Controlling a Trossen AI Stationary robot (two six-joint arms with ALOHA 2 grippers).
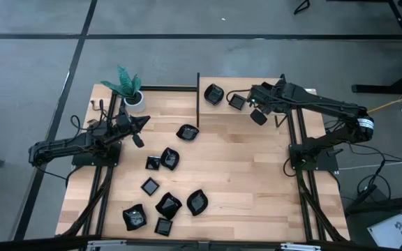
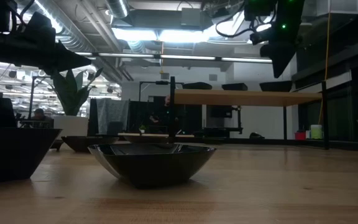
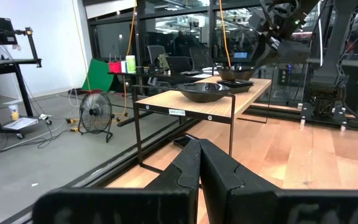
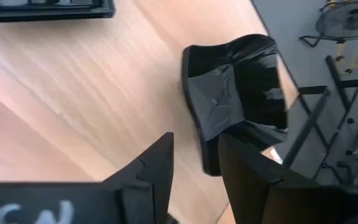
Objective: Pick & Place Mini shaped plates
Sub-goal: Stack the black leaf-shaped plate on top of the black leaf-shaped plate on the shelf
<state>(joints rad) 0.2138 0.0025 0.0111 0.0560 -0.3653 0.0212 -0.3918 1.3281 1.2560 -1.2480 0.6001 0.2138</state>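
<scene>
Left wrist view: unreadable white label (image 3: 178, 111) on shelf edge (image 3: 216, 116).

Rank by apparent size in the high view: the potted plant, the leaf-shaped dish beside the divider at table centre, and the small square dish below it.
1. Potted plant, largest.
2. Leaf-shaped dish.
3. Small square dish, smallest.
The overhead camera sees all three from similar distance, so the order holds.

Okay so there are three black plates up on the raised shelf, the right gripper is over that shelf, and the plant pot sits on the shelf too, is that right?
Not quite. The white plant pot stands on the table's far left corner, not on the raised shelf; the high view shows it. The rest holds: three black plates lie on the shelf, and the right gripper is over it.
</scene>
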